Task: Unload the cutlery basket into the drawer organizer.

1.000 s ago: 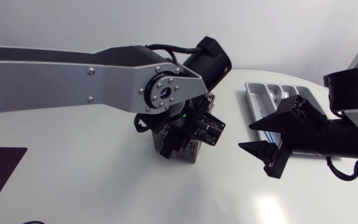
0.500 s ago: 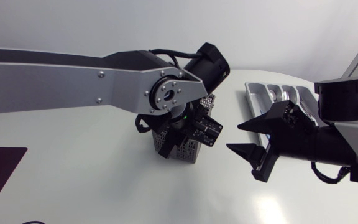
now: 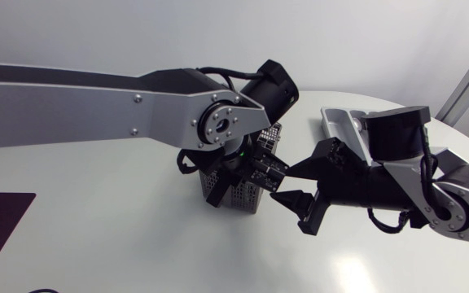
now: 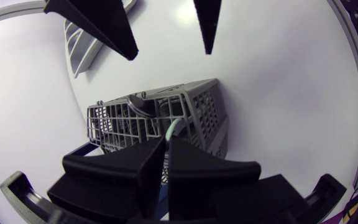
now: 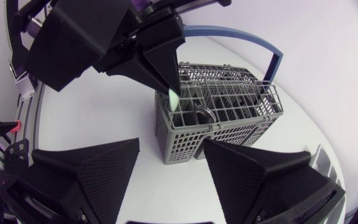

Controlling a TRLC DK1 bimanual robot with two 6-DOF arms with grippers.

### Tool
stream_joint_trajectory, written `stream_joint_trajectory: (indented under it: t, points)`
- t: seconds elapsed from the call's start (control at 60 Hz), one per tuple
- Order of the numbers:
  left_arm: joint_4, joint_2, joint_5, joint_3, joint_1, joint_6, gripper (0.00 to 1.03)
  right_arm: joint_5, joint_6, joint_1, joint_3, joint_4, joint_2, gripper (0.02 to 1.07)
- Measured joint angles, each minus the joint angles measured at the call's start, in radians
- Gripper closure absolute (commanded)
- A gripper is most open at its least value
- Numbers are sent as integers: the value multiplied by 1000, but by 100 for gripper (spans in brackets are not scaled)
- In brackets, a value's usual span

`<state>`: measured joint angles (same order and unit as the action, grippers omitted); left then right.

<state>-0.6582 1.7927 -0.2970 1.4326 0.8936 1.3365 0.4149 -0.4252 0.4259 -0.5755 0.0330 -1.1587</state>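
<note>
Right end effector neared basket; left end effector grips utensil.

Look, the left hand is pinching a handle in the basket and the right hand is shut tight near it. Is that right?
Not quite. The right hand is open, not shut. The right wrist view shows its two fingers wide apart, facing the basket. The left hand does pinch a pale handle in the basket.
</note>
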Motion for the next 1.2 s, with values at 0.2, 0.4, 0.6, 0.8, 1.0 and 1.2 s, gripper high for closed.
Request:
stream_joint_trajectory:
  t: [0.2, 0.4, 0.6, 0.8, 1.0, 1.2]
  points:
    - [-2, 0, -1, 0, -1, 0, 90, -16, 6, 10, 0, -13, -18, 32]
    - [-2, -1, -28, 0, 14, 0, 90, -26, 16, 20, -3, -48, -41, 32]
    - [-9, -19, -50, 0, 27, -1, 90, -50, 26, 32, -8, -76, -80, 32]
    - [-17, -46, -78, 0, 39, -4, 90, -60, 33, 32, -19, -85, -85, 32]
    - [-17, -58, -104, 0, 61, -4, 90, -70, 33, 32, -19, -86, -85, 32]
    - [-25, -72, -126, 5, 79, -5, 90, -76, 33, 32, -19, -91, -85, 32]
